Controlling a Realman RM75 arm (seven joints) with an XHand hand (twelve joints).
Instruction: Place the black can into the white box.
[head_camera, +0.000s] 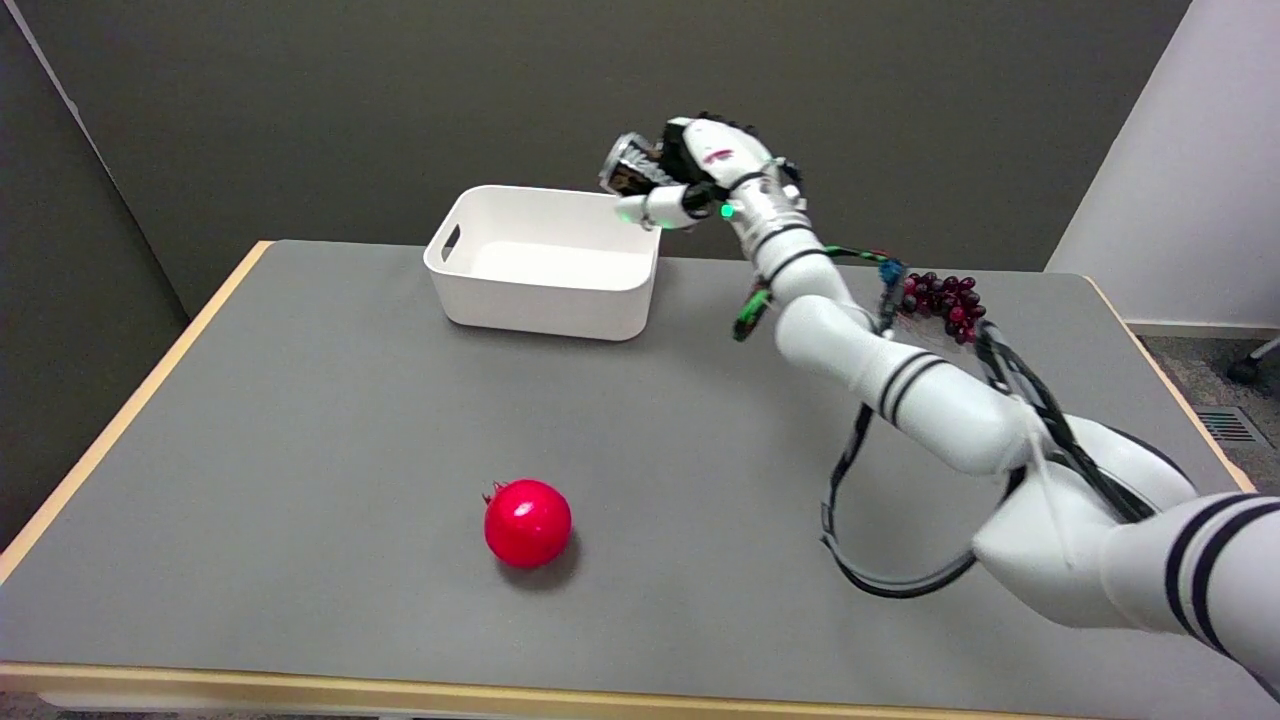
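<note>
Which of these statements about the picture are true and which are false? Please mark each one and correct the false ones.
1. The right hand holds the black can in the air. True.
2. The can already lies inside the white box. False: it is held above the box's far right corner, and the box looks empty.
3. A red pomegranate lies on the table, nearer the front edge than the box. True.
4. The bunch of dark red grapes lies inside the box. False: it lies on the table to the right, partly behind the arm.
5. The box stands at the table's front edge. False: it stands near the far edge.
</note>
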